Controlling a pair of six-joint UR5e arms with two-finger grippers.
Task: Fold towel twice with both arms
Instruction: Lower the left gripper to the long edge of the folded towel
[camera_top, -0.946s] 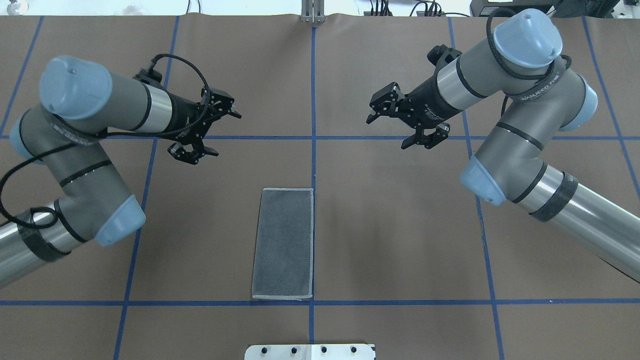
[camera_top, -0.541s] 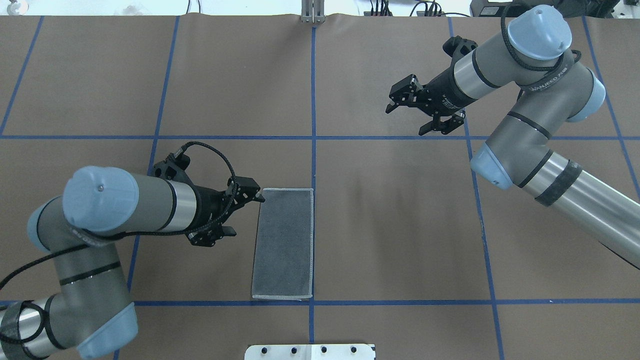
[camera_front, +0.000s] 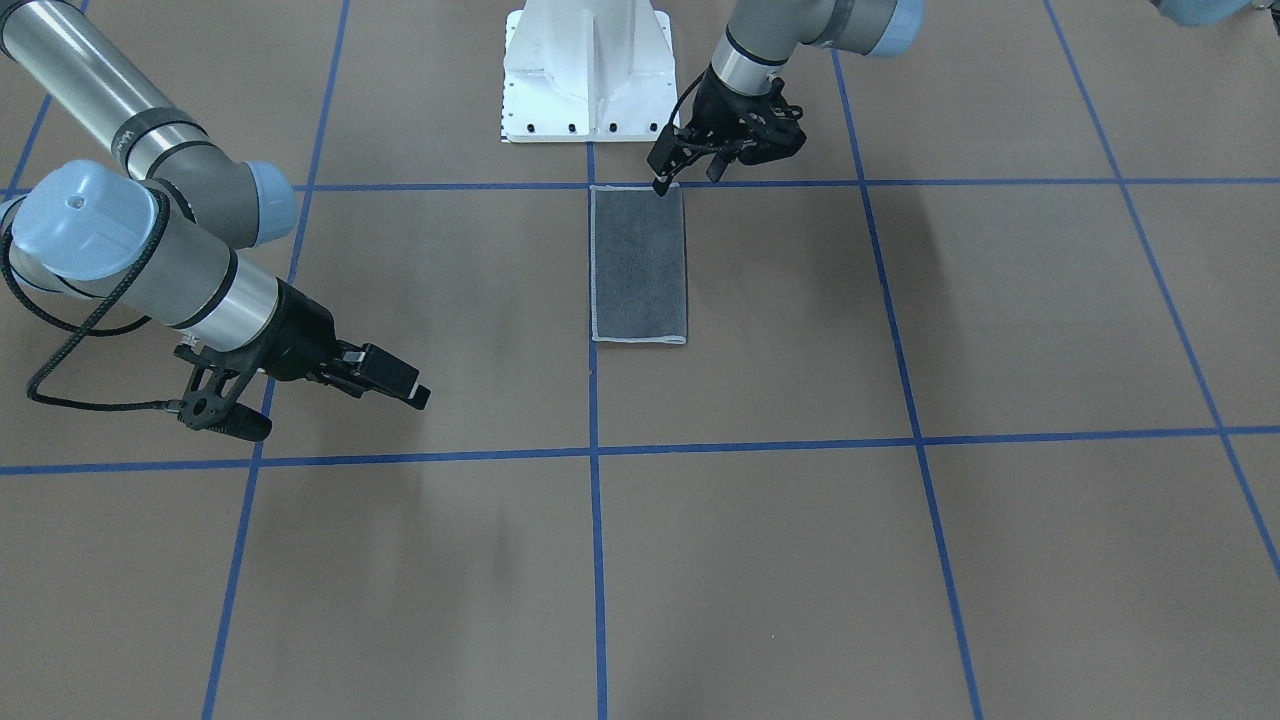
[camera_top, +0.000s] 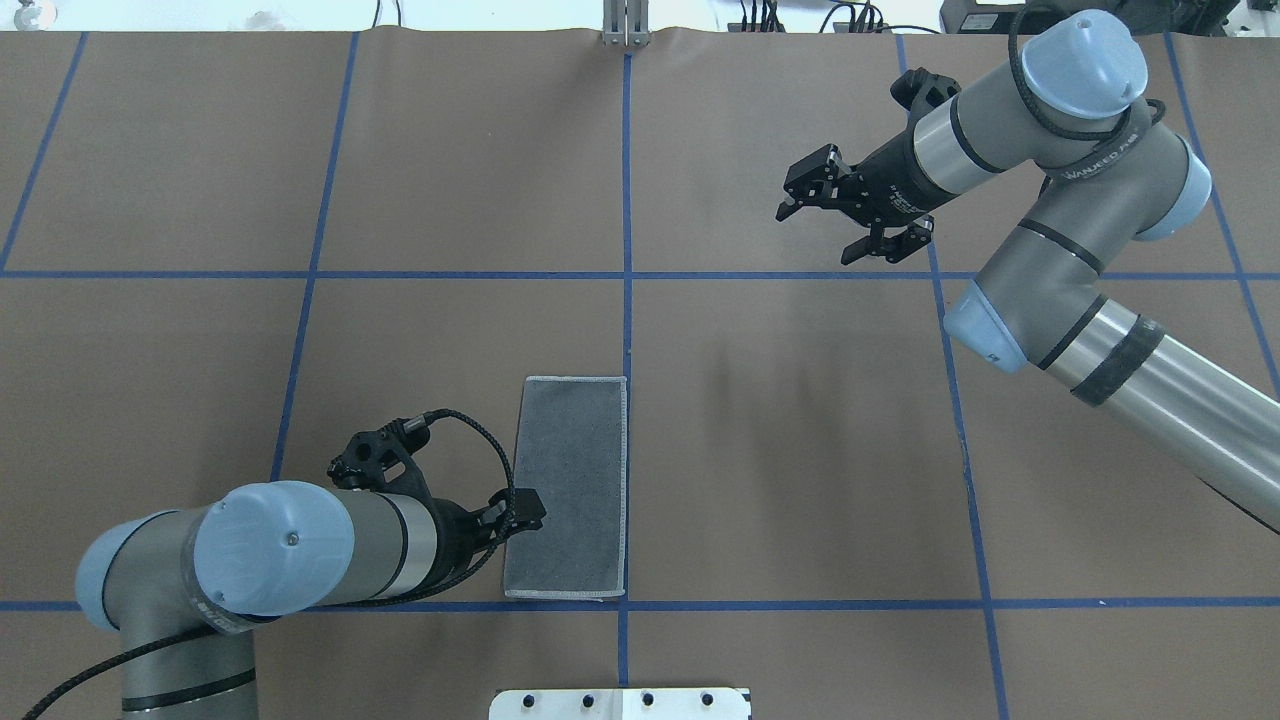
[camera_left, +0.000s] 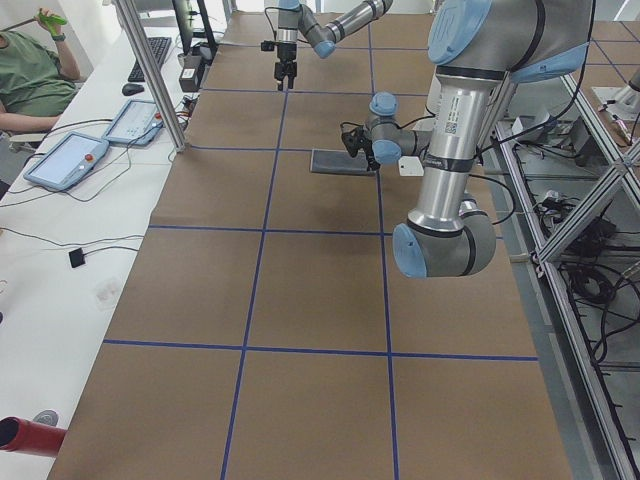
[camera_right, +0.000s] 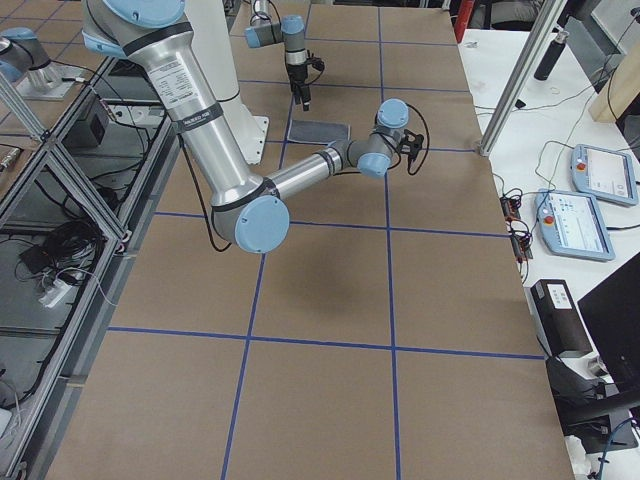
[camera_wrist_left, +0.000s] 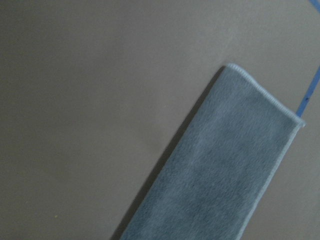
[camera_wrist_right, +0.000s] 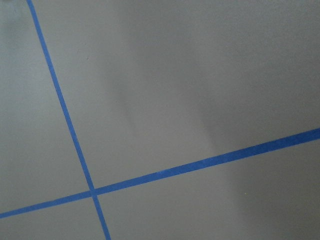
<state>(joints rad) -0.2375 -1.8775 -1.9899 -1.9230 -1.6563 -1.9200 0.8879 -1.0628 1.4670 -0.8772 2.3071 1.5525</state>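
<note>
Poising my left hand (camera_front: 686, 179), fingers apart, at the near corner of the once-folded towel (camera_top: 567, 480) lying grey-side up on the table (camera_top: 400, 350), I judge the second fold comes next, needing my distant right hand (camera_top: 818, 236), also spread, at the neighbouring corner.

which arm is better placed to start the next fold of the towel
Left. Its hand is at the towel's left edge by the near corner; the right hand is far from it.

Grey towel (camera_right: 318, 131) lies flat on brown table (camera_right: 320, 290).
</note>
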